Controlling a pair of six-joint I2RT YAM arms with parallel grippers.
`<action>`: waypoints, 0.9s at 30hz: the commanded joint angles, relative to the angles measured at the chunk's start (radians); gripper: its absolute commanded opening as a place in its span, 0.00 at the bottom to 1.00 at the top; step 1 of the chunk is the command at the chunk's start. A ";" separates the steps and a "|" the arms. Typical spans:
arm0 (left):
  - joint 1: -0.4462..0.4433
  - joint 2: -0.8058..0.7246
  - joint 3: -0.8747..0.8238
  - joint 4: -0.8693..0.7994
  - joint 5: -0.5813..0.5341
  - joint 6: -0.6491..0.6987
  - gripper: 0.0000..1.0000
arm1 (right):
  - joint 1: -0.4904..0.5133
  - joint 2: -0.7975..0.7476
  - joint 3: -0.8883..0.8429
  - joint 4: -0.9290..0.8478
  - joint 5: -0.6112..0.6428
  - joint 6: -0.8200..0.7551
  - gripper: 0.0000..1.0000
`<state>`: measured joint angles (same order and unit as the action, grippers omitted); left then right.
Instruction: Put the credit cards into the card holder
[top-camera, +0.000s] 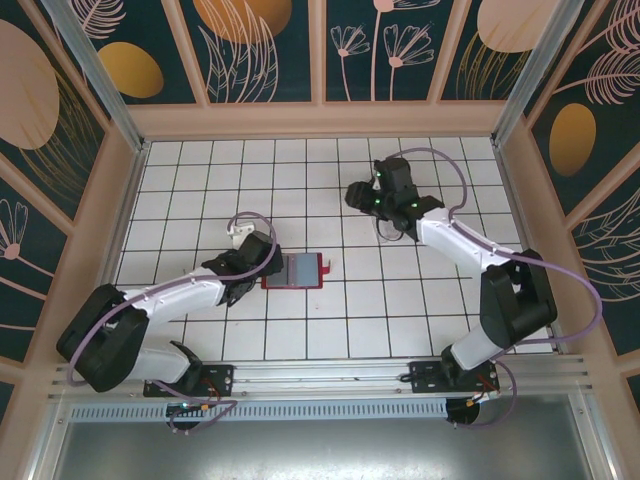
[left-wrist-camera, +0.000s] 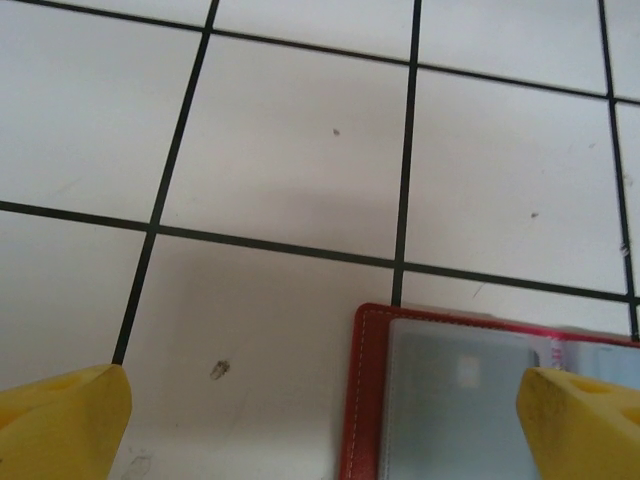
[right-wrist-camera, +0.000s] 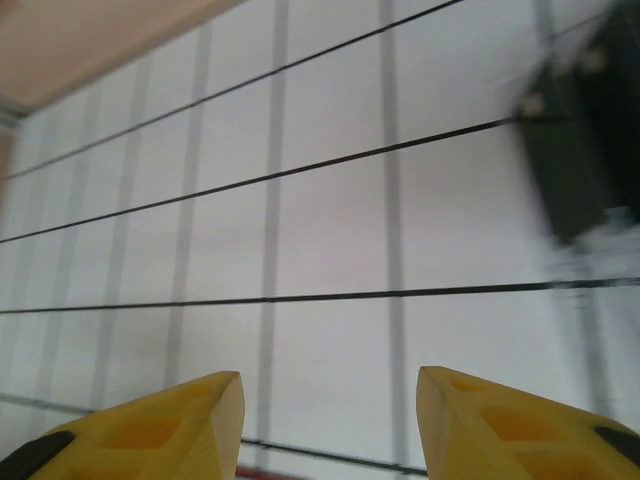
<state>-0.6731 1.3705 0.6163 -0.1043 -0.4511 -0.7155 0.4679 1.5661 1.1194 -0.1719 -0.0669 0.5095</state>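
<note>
**Card holder open on the tiles, both grippers empty**

Top external: the card holder (top-camera: 293, 270) lies unfolded and flat near the middle of the tiled table (top-camera: 200, 180). Its grey inside faces up, so the pockets are reachable from above. The left gripper (top-camera: 262, 268) sits low just beside the holder's left edge, a fair position for steadying it while a card goes in. The right gripper (top-camera: 368, 197) is well apart from the holder, further back and to the right.

Left wrist: the yellow fingers (left-wrist-camera: 60, 420) stand as wide apart as they go, with nothing between them. The holder's red stitched corner and grey pocket window lie close by the right fingertip, and bare tile is under the left one.

Right wrist: the fingers (right-wrist-camera: 170, 420) are partly apart and grip nothing, with white tiles beyond them. The picture is smeared. A dark shape (right-wrist-camera: 585, 150) at the right edge may be the credit cards, but it is too blurred to be sure.
</note>
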 joint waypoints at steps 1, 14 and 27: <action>0.010 0.021 0.023 0.010 0.008 0.030 0.99 | -0.030 0.061 0.089 -0.130 0.105 -0.146 0.48; 0.016 0.035 0.038 -0.005 0.006 0.053 0.99 | -0.084 0.239 0.311 -0.253 0.313 -0.301 0.33; 0.021 0.033 0.030 0.020 0.026 0.072 0.98 | -0.133 0.063 0.132 -0.287 0.329 -0.289 0.29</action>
<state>-0.6590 1.4010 0.6315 -0.1040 -0.4328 -0.6636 0.3466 1.6539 1.2846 -0.4274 0.2363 0.2333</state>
